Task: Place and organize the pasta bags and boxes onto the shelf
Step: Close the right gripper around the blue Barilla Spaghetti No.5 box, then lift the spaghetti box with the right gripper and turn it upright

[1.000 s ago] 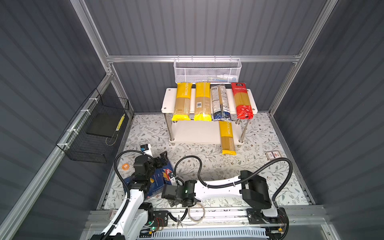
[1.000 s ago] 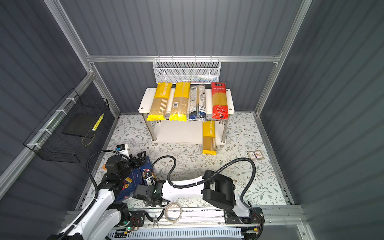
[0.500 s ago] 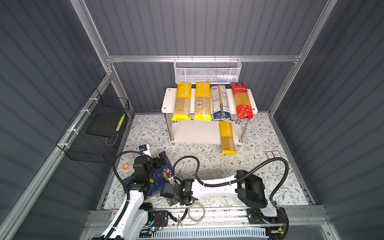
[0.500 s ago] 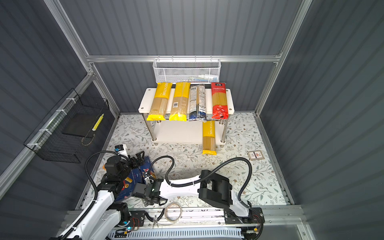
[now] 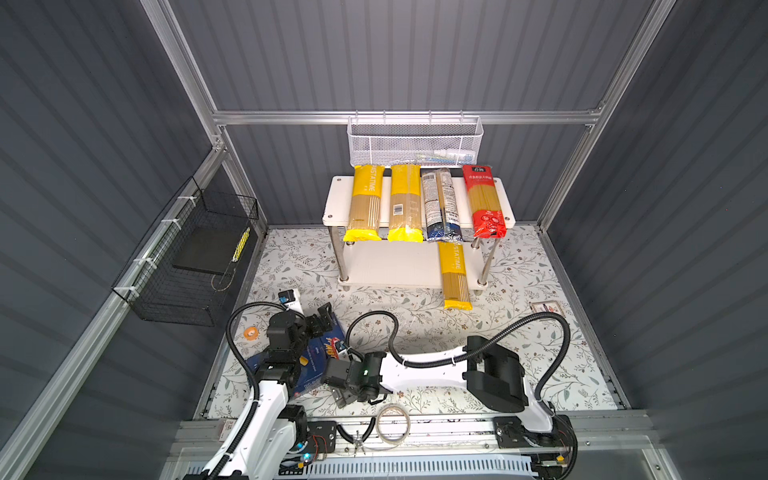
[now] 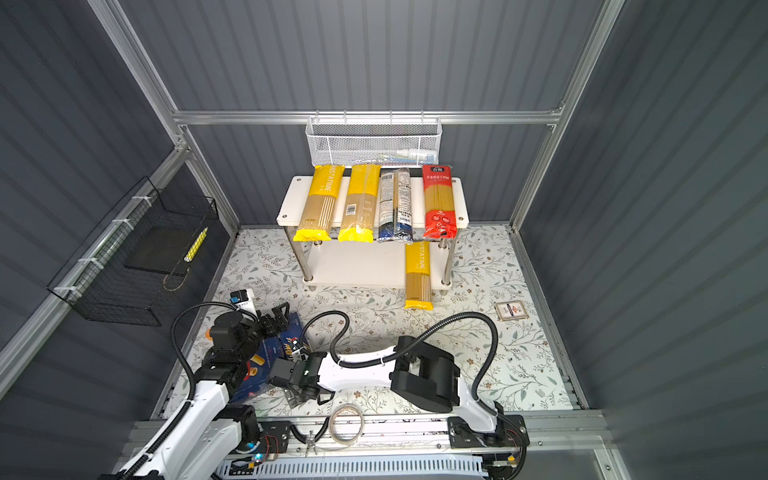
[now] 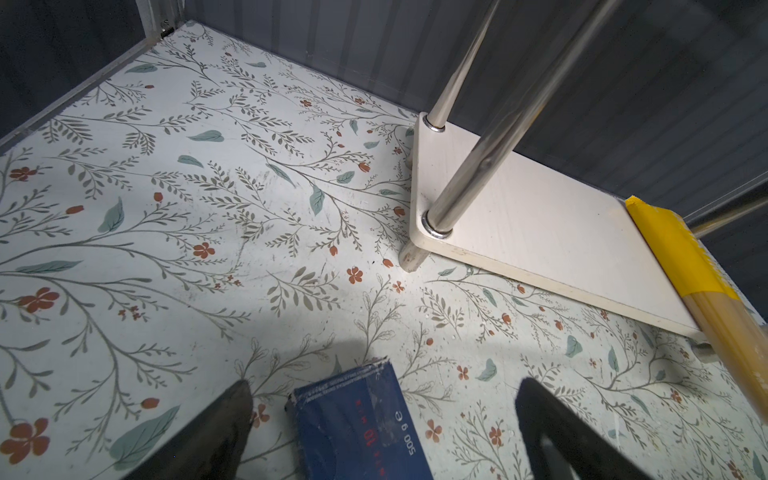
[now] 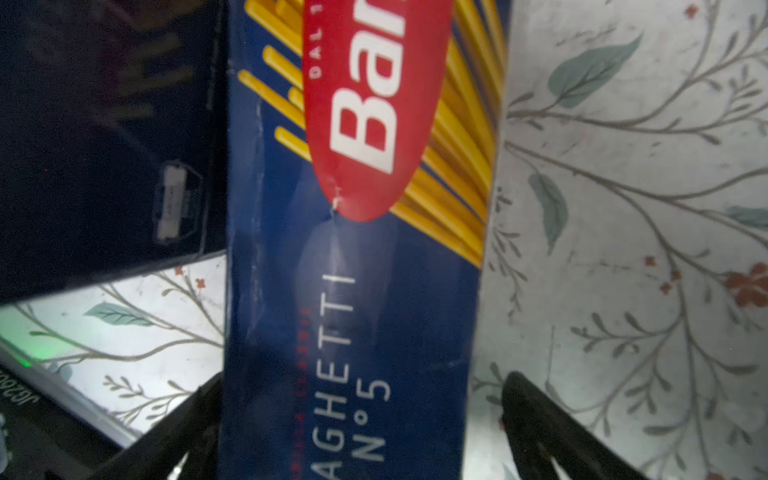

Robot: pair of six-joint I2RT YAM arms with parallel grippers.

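You've slid the right arm (image 5: 428, 368) slightly left; the right gripper (image 8: 365, 376) straddles the spaghetti box (image 8: 353, 291) by the mat (image 5: 291, 257)'s near-left edge, fingers apart, with a gap on one side. The left gripper (image 7: 384, 382) is spread too. The lower board of the shelf (image 5: 386, 266) is mostly bare.

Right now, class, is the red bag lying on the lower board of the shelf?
No, the red bag lies on the top board of the shelf; only a yellow bag rests on the lower board.
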